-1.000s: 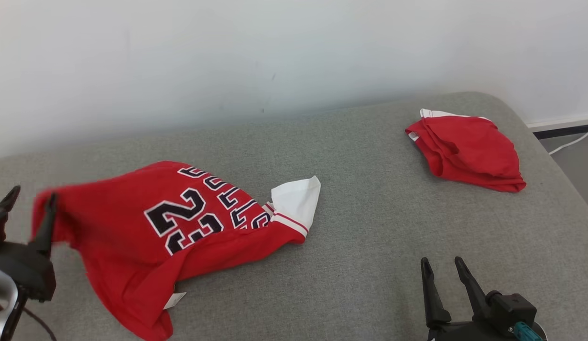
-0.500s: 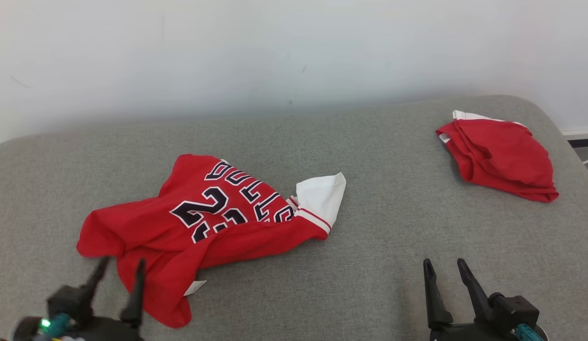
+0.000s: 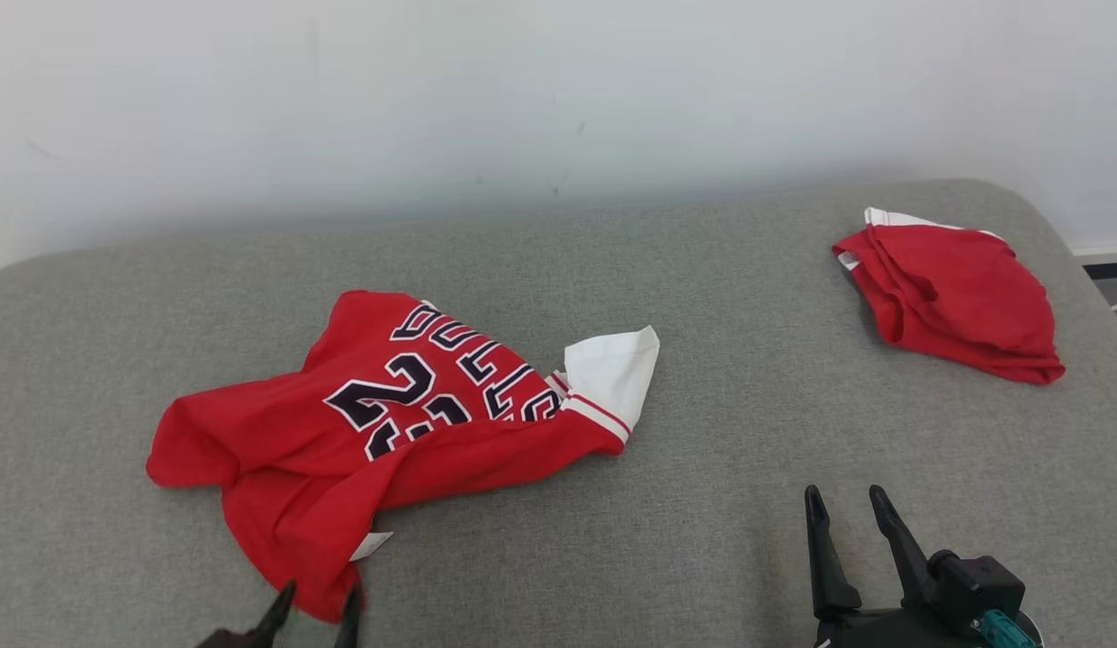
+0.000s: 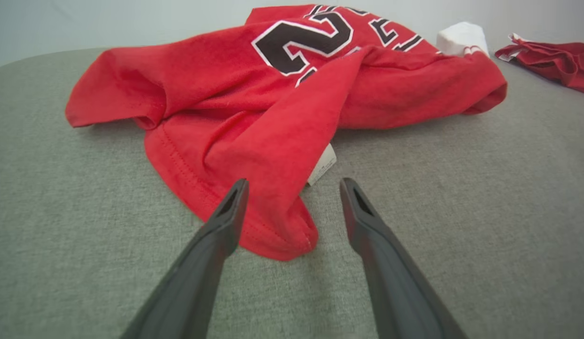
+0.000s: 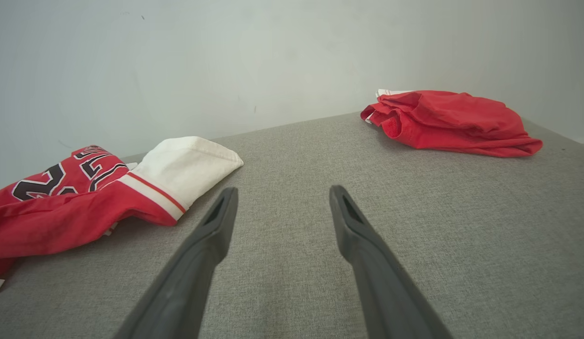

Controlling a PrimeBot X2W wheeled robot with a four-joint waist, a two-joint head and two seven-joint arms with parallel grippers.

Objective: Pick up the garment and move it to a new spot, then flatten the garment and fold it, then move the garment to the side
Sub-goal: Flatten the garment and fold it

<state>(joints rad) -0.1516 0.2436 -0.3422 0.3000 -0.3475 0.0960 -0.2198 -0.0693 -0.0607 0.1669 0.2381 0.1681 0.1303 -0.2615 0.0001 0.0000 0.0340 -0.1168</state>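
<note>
careful: jersey (image 3: 405, 423) lies crumpled on the couch (image 3: 702, 540), left hand (image 4: 294, 188) spread at its near hem, right hand (image 3: 844, 504) spread well apart, so pinching doubled layers there would lock folds in.

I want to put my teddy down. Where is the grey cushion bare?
Widest bare patch of grey cushion: between the numbered jersey and the folded red garment, ahead of the right gripper. Another strip runs behind the jersey, along the wall. Crowded: the jersey's near corner, by the left gripper.
</note>
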